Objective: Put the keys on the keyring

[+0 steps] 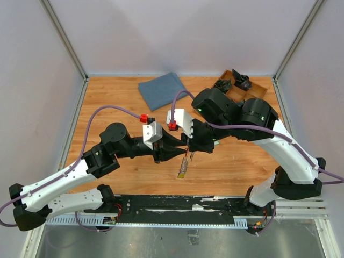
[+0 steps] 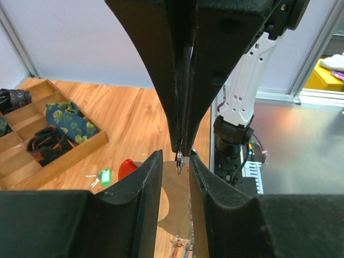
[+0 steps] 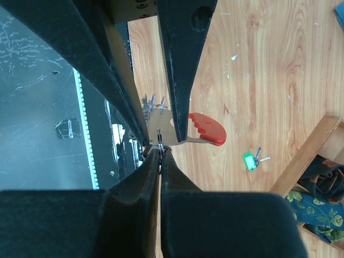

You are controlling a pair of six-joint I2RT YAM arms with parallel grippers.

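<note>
My right gripper (image 1: 187,150) (image 3: 160,150) is shut on a small silver ring (image 3: 159,138) above the table. The keys (image 1: 184,166) hang from this ring, with a yellow end lowest. They also show blurred in the left wrist view (image 2: 185,246) and in the right wrist view (image 3: 153,102). My left gripper (image 1: 179,152) (image 2: 176,157) faces the right one tip to tip. Its jaws stand slightly apart on either side of the silver ring (image 2: 180,162). A red-handled tool (image 3: 208,129) (image 2: 127,167) lies on the table under the grippers, partly hidden by fingers.
A green tag with small keys (image 3: 249,160) (image 2: 105,176) lies on the wood. A wooden compartment tray (image 1: 257,87) (image 2: 37,161) holding dark items stands at the back right. A folded blue cloth (image 1: 161,89) lies at the back. A black rail (image 1: 177,204) runs along the near edge.
</note>
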